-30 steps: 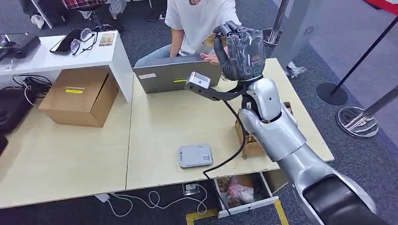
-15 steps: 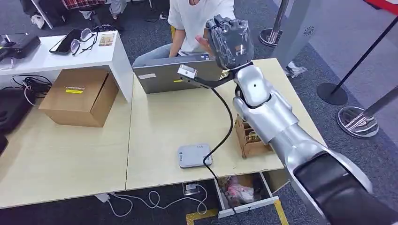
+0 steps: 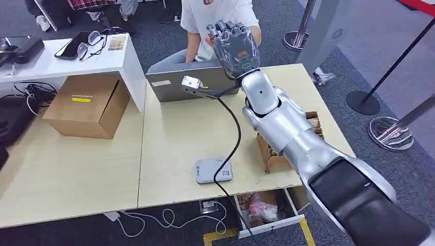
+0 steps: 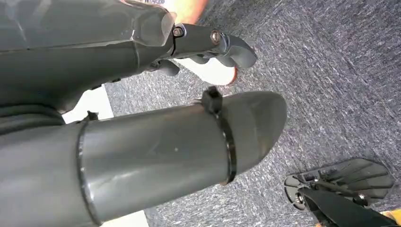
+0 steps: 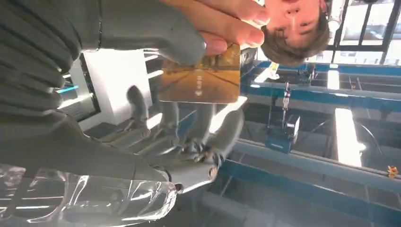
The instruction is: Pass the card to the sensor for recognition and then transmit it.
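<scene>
The right robot hand [image 3: 236, 47] is raised above the far edge of the pale wooden counter [image 3: 174, 133], toward a person in a white shirt [image 3: 218, 15] seated behind it. In the right wrist view, the thin golden-brown plastic card [image 5: 201, 80] sits against the thick grey thumb, with the person's fingers [image 5: 222, 21] pinching its far edge; the darker fingers [image 5: 189, 127] are spread apart from the card, so the robot hand has let go of it. The flat grey rectangular card sensor [image 3: 213, 169] lies near the counter's front edge, well apart from the card, and a black cable [image 3: 232, 143] trails across it from the arm. An open grey laptop [image 3: 184, 82] stands between the sensor and the person. A small brown cardboard tray [image 3: 277, 154] sits beside the arm, partly hidden by it. A closed brown cardboard box [image 3: 87, 105] rests on the counter's left part, beside a white side table [image 3: 77, 59] carrying glasses. The left robot hand [image 4: 142, 132] hangs over grey carpet, its fingers open, holding nothing.
</scene>
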Robot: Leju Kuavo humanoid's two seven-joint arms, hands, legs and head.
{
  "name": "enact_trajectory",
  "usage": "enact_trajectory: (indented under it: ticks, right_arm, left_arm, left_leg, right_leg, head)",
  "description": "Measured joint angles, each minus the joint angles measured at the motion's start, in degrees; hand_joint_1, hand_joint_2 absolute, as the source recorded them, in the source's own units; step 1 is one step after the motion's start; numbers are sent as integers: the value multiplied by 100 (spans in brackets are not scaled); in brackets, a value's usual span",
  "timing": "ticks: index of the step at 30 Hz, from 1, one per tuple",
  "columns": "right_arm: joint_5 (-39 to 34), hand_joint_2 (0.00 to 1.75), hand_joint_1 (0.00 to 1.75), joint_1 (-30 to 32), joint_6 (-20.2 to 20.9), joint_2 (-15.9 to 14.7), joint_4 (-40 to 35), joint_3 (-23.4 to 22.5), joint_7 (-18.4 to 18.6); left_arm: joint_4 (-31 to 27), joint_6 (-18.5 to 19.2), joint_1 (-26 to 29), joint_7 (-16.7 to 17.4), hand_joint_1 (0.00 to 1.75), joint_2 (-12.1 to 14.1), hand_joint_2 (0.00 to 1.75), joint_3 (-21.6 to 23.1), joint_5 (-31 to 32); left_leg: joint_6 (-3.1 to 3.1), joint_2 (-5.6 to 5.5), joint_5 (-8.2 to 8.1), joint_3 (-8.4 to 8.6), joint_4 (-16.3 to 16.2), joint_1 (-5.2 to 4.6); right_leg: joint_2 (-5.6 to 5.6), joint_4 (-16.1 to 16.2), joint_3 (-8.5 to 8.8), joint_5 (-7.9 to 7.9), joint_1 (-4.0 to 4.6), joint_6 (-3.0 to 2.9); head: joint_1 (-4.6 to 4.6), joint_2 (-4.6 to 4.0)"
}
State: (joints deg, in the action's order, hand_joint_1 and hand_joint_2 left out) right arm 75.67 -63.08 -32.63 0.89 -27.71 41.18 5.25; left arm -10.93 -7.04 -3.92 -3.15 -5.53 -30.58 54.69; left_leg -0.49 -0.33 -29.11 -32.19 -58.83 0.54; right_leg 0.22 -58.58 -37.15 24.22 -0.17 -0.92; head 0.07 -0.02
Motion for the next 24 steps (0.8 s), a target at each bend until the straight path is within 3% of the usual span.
enact_trajectory:
  ticks: [1, 10, 14, 17, 21, 24]
  right_arm:
    - [-31, 0, 0, 1, -16, 0, 4, 0, -2]
    - [-538, 0, 0, 54, -219, 48, -140, -48, -324]
    - [-1094, 0, 0, 225, -293, 72, -416, -168, -671]
    - [-2072, 0, 0, 580, -188, 77, -1033, -341, -1054]
    - [-3501, 0, 0, 1247, 306, 72, -2278, -542, -1348]
    - [-3618, 0, 0, 1528, 391, 66, -2846, -621, -1375]
  left_arm:
    - [0, -9, 0, 0, 0, 0, 0, 0, 0]
    - [0, -68, 6, 0, 0, -9, 0, 0, -2]
    - [0, -123, 18, -2, 0, -20, 0, -2, -48]
    - [0, -252, 48, -48, 0, -55, 0, -9, -120]
    - [0, -328, 104, -109, 0, -94, 0, -65, -199]
    - [2, -334, 125, -114, 0, -103, 0, -85, -210]
  left_leg:
    - [0, 0, 0, 0, 0, 0]
    - [0, 1, 0, 1, 0, 1]
    - [0, 1, 0, 1, 0, 1]
    - [0, 0, 0, 1, 0, 0]
    - [0, 0, -2, -1, 0, 0]
    - [0, 2, -3, -1, 0, 0]
  right_leg:
    - [0, 0, 0, 0, 0, 0]
    - [1, 0, -1, 0, 0, 0]
    - [1, -1, 0, 0, 0, 0]
    - [1, 0, 0, 1, 1, 0]
    - [1, 1, -3, 4, 1, 1]
    - [2, 2, -4, 4, 1, 1]
  head:
    - [2, 0]
    - [0, 0]
    - [0, 0]
    - [2, 0]
    - [2, 0]
    - [2, 0]
